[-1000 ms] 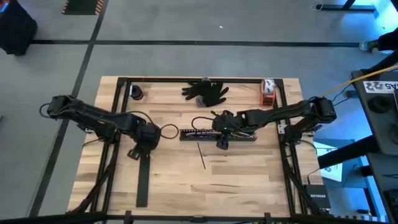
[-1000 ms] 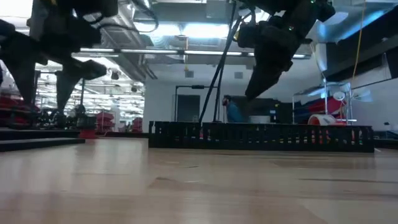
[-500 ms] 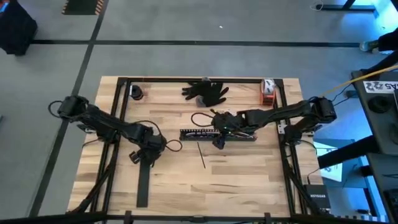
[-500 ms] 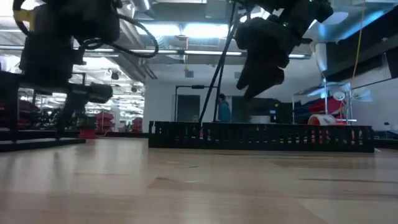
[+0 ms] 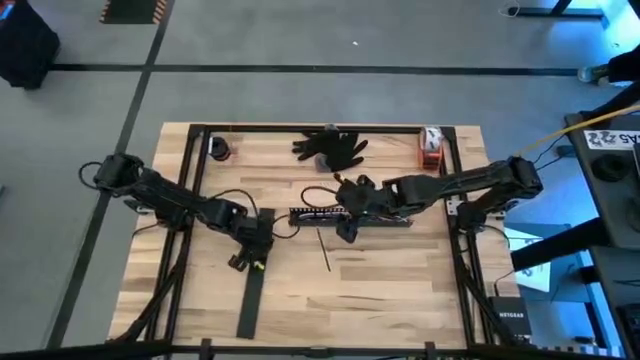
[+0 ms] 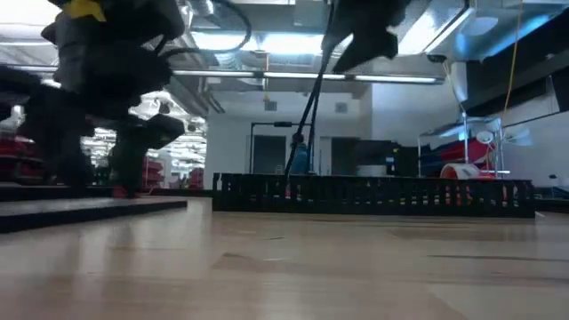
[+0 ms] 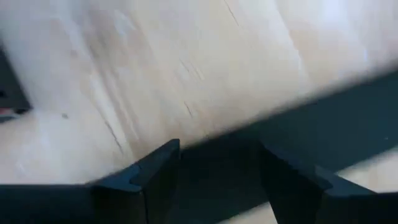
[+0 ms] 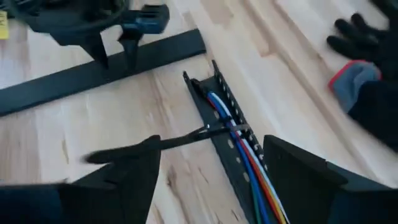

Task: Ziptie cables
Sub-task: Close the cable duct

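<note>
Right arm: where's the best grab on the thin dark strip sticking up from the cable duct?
Grip the thin dark strip by its free tail, out over bare wood beside the slotted duct, not where it crosses the cables. It sticks up, so come from above with the fingers spanning its width. The right gripper hovers open over it.

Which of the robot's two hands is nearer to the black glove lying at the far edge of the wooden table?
Right. The right hand sits over the black slotted cable tray, just in front of the black glove. The left hand is farther off, over the flat black bar.
</note>
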Controlling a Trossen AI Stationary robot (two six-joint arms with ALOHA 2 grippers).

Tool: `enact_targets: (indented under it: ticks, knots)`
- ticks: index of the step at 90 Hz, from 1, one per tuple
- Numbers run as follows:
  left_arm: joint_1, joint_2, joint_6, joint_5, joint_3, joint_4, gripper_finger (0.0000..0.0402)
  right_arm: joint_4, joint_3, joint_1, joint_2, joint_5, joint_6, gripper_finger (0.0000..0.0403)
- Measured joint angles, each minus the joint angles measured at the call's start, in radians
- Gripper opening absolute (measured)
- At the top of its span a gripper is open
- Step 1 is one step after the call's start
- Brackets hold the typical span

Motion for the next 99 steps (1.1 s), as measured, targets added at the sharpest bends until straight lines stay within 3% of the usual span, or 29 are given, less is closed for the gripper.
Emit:
enact_targets:
  ticks: [31, 65, 80, 99]
  knots:
    - [0.043, 0.025, -0.196, -0.032, 0.003, 0.010, 0.0208, -0.016, -0.005, 0.069, 0.006, 0.104, 0.079, 0.0275]
    - [-0.002, -0.030, 0.007, -0.011, 0.087, -0.143, 0.0208, -0.050, -0.005, 0.088, 0.006, 0.066, 0.103, 0.0275]
    - [-0.055, -0.025, 0.034, 0.064, 0.088, -0.150, 0.0208, -0.052, -0.005, 0.088, 0.006, 0.039, 0.104, 0.0275]
    - [-0.150, -0.023, 0.013, 0.068, 0.063, -0.134, 0.0208, -0.053, -0.005, 0.088, 0.006, 0.031, 0.096, 0.0275]
